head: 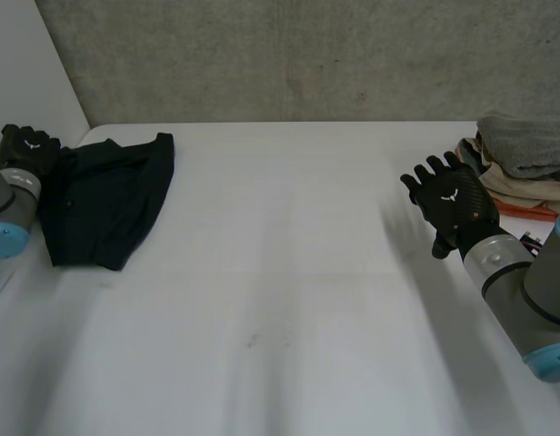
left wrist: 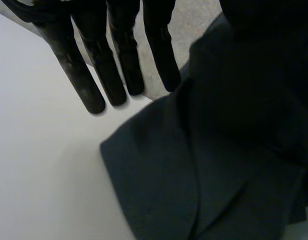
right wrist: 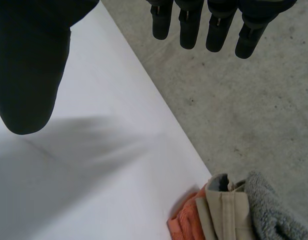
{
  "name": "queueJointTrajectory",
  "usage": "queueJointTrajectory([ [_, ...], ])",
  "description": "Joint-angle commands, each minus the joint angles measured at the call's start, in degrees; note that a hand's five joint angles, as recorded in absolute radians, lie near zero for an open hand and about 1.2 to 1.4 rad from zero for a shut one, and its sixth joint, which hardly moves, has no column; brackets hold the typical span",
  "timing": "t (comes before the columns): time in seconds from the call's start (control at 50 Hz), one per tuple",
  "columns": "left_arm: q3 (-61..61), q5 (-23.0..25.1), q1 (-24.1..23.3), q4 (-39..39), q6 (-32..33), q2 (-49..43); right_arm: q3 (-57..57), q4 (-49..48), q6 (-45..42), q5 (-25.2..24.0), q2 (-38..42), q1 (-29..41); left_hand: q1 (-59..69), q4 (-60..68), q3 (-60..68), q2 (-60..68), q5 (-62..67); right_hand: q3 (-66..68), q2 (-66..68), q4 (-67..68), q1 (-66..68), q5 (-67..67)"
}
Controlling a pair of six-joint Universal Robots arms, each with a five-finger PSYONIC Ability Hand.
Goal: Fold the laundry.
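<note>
A dark folded garment [head: 107,200] lies on the white table [head: 280,300] at its far left. My left hand [head: 27,150] sits at the garment's far left corner. In the left wrist view its fingers [left wrist: 114,65] reach out straight past the cloth's edge, with the dark garment [left wrist: 219,165] beside and under the palm and nothing pinched. My right hand [head: 453,204] hovers above the table's right side with fingers spread and holds nothing. Its straight fingers [right wrist: 194,25] and its thumb [right wrist: 29,65] stand apart in the right wrist view.
A pile of laundry [head: 525,159] with grey, beige and orange cloth sits at the table's far right corner, just beyond my right hand; the same pile [right wrist: 234,210] appears in the right wrist view. A concrete wall [head: 307,54] backs the table.
</note>
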Motion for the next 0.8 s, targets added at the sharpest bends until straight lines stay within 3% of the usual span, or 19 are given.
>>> queueJointTrajectory([
  [0.02,0.72,-0.22,-3.93,-0.37,-1.72,1.91,1.35,-0.22,0.08,0.08,-0.54,-0.35,31.34,36.94,37.17,36.93,37.54,-1.83,-2.22,-2.06,-2.73,-2.42],
  [0.16,-11.05,0.83,-9.74,1.29,-9.79,18.35,2.93,-0.22,0.08,0.08,-2.20,-0.35,31.34,36.94,37.17,36.93,37.54,-1.83,-2.22,-2.06,-2.73,-2.42],
  [0.34,-28.54,9.26,-23.71,2.53,-29.05,38.31,3.81,-0.22,0.70,0.16,-4.32,-0.44,31.34,36.94,37.17,36.93,37.54,-1.83,-2.22,-2.06,-2.73,-2.42],
  [0.48,-37.86,15.94,-34.94,2.35,-34.59,40.96,4.16,-0.49,1.05,0.43,-5.46,-3.60,31.34,36.94,37.17,36.93,37.54,-1.83,-2.22,-2.06,-2.73,-2.42],
  [0.62,-42.45,17.45,-44.10,2.53,-35.12,35.08,3.81,-0.31,2.10,0.52,-5.46,-7.03,31.34,36.94,37.17,36.93,37.54,-1.83,-2.22,-2.06,-2.73,-2.42],
  [0.64,-42.36,17.71,-45.59,2.87,-35.12,33.07,3.81,-0.31,2.10,0.52,-5.46,-7.20,23.03,28.63,28.86,28.62,29.24,-1.83,-2.22,-2.06,-2.73,-2.42],
  [0.68,-42.36,17.97,-46.39,3.31,-34.95,32.17,3.72,-0.22,2.10,0.43,-5.46,-7.29,-17.89,-12.29,-12.07,-12.30,-11.69,-1.83,-2.22,-2.06,-2.73,-2.42],
  [0.7,-42.36,17.71,-46.40,3.40,-34.69,31.91,3.72,-0.22,2.10,0.43,-5.46,-7.21,-32.25,-26.65,-26.42,-26.66,-26.04,-1.83,-2.22,-2.06,-2.73,-2.42],
  [0.72,-42.27,17.36,-46.13,3.58,-34.68,31.91,3.72,-0.14,2.10,0.43,-5.46,-7.21,-38.05,-32.45,-32.22,-32.46,-31.85,-1.83,-2.22,-2.06,-2.73,-2.42],
  [0.8,-42.18,15.00,-43.86,3.32,-34.77,34.52,3.72,0.21,2.19,0.34,-5.37,-7.12,-37.44,-31.84,-31.61,-31.85,-31.23,-1.83,-2.22,-2.06,-2.73,-2.42],
])
